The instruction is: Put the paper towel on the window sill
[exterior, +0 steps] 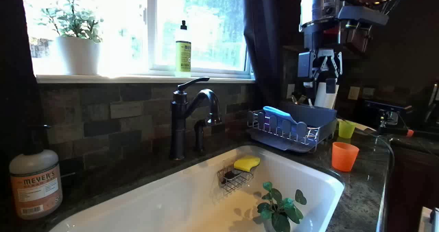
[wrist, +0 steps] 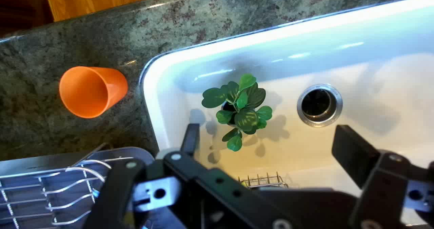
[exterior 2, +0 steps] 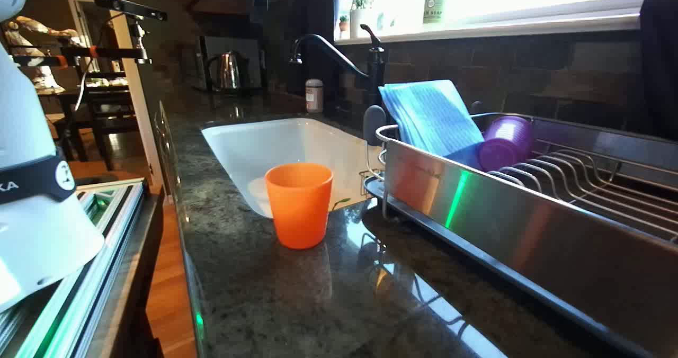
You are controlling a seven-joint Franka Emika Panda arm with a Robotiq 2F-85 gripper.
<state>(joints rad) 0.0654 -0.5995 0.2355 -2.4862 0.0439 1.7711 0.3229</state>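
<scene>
Dark stone forms my tabletop [exterior 2: 238,305], with a white sink [wrist: 383,141] set into it and a bright window [exterior: 205,26] above. Through the wrist view I see the fingers of my end effector [wrist: 269,137] standing wide apart, with the sink, its drain [wrist: 317,104] and a small leafy plant [wrist: 247,115] showing past them. As for the paper towel [exterior: 323,96], it is apart from the window sill [exterior: 144,79]: in an exterior view I find the white roll beyond the dish rack [exterior: 324,124], partly covered by the end effector, its base hidden from me. On the sill I have a potted plant [exterior: 78,46] and a green-yellow bottle [exterior: 183,55], well apart. A blue cloth [exterior 2: 431,117] and a purple cup [exterior 2: 506,142] rest in the rack. An orange cup [exterior 2: 299,209] stands upright near the sink's corner, and a lime cup [exterior: 346,129] just beside the rack. A yellow sponge [exterior: 247,164] rests at the sink's wire basket [exterior: 236,183].
</scene>
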